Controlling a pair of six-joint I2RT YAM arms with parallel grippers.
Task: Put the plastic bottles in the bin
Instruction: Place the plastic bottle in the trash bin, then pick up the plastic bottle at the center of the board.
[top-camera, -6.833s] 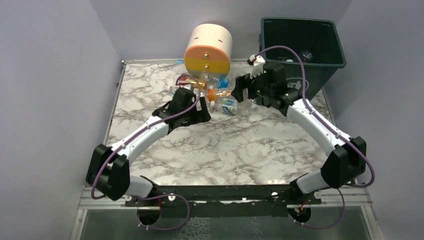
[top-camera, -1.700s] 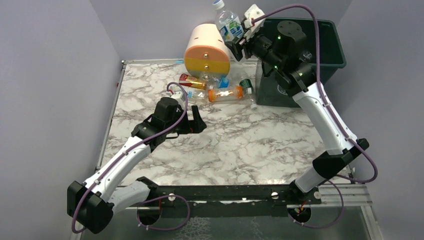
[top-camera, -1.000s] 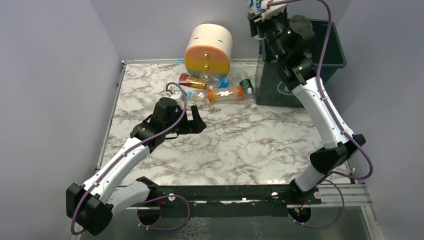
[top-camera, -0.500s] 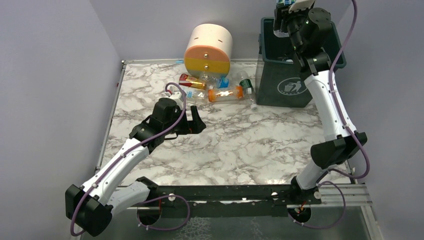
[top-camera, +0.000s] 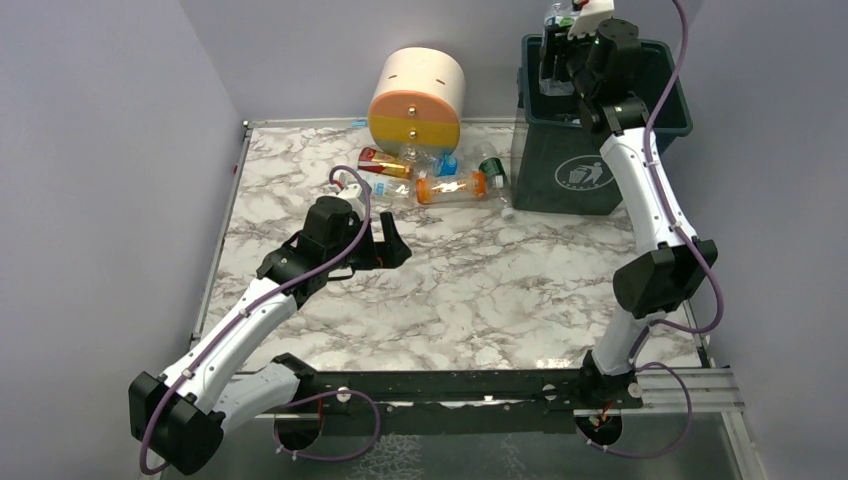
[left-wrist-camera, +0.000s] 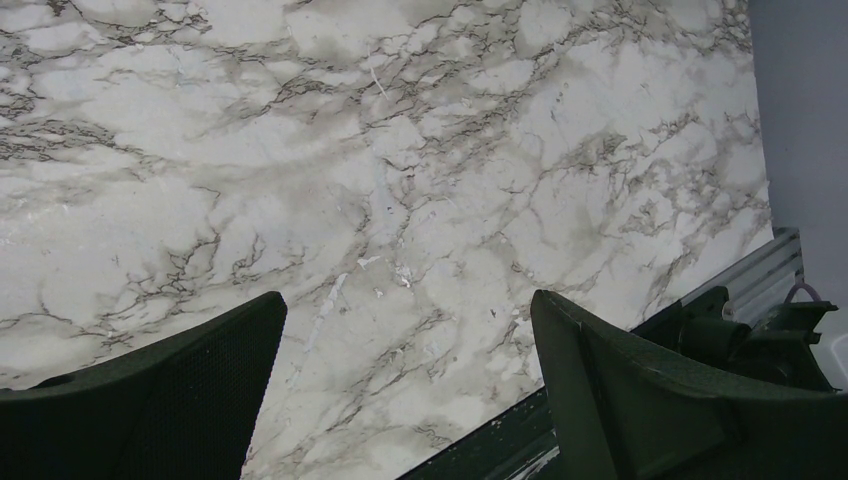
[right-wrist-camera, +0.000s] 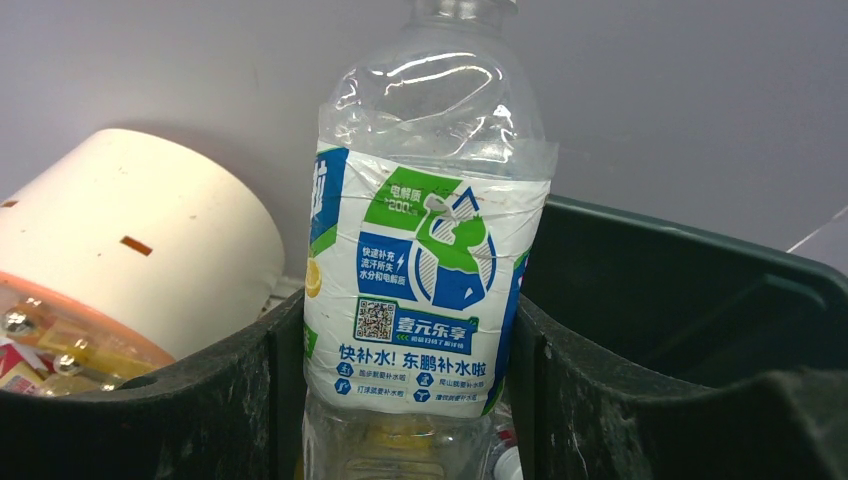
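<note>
Three views are supplied, and each resolves different items. The top view shows the marble table (top-camera: 480, 290), which extends left of the dark green bin (top-camera: 545, 185) and toward the arm bases. It also shows the round drawer unit (top-camera: 415, 95) lying on its side left of the bin.

Only the right wrist view resolves the grip. The right gripper (right-wrist-camera: 410, 400) is clamped on a clear plastic bottle (right-wrist-camera: 425, 290) with a blue, green and white label. The bottle is upright, its cap is out of frame, and the bin rim is behind it. In the top view, this gripper is raised above the bin's left rim and masks much of the bottle.

The left wrist view shows the left gripper (left-wrist-camera: 405, 400) spread wide over bare marble. The top view places it well left of the bin.

Several bottles (top-camera: 425, 170) lie clustered just left of the bin. A clear bottle with orange ends (top-camera: 452, 187) is near the bin's wall. The drawer unit is at the cluster's far side.
</note>
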